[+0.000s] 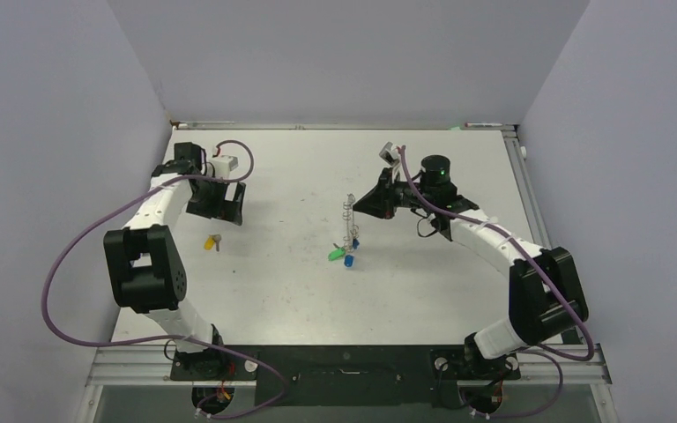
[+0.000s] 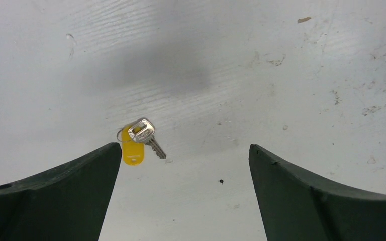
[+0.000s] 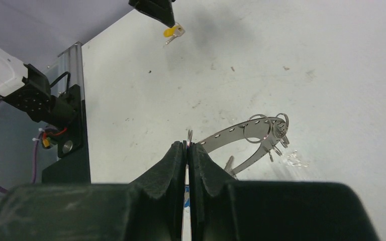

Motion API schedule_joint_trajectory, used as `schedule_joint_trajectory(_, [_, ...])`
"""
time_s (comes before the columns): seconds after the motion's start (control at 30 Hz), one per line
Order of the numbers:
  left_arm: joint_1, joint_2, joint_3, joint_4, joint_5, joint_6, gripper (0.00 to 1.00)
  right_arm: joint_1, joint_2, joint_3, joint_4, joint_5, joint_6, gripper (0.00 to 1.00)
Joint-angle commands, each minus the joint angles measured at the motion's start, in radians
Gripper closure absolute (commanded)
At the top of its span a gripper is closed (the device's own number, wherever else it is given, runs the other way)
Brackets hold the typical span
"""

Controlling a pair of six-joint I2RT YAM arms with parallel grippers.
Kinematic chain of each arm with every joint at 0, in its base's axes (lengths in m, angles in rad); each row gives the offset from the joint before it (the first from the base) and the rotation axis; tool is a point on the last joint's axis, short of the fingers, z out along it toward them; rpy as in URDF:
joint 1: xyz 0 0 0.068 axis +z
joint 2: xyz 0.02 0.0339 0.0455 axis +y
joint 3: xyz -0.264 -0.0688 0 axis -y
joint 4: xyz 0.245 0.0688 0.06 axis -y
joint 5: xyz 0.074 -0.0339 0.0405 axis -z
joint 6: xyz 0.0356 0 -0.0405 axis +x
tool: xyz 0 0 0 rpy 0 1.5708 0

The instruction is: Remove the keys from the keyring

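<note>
The keyring [image 1: 349,214] is a grey metal band held on edge above the table's middle. A green key [image 1: 336,255] and a blue key [image 1: 350,261] hang from it down to the table. My right gripper [image 1: 360,206] is shut on a small wire loop [image 3: 189,135] at the ring's rim; the band [image 3: 236,133] curves off to the right of the fingertips [image 3: 178,150]. A yellow-headed key [image 1: 212,241] lies loose on the table at left and also shows in the left wrist view [image 2: 133,148]. My left gripper [image 1: 229,212] hovers above it, open and empty [image 2: 183,150].
Grey walls close in the table on three sides. A metal rail [image 1: 529,189] runs along the right edge. Both arm bases sit at the near edge [image 1: 344,361]. The left arm's purple cable [image 1: 70,256] loops out to the left.
</note>
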Motion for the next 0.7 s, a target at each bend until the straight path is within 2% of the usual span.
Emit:
schedule_joint_trajectory(0.0, [-0.033,-0.045,0.044,0.001,-0.001,0.004,0.04,-0.069,-0.103,0.129,-0.238,-0.036,-0.183,0.95])
schedule_joint_trajectory(0.13, [-0.048,-0.048,0.048,0.005,0.004,-0.004,0.04,-0.14,-0.122,0.22,-0.475,-0.015,-0.315,0.95])
schedule_joint_trajectory(0.27, [-0.054,-0.045,0.054,-0.001,0.009,-0.007,0.04,-0.128,-0.108,0.268,-0.615,0.077,-0.434,0.95])
schedule_joint_trajectory(0.5, [-0.061,-0.052,0.051,-0.009,0.029,-0.019,0.04,0.064,0.058,0.285,-0.601,0.271,-0.457,0.95])
schedule_joint_trajectory(0.67, [-0.061,-0.081,0.021,-0.016,0.061,-0.022,0.04,0.153,0.213,0.315,-0.501,0.281,-0.398,0.95])
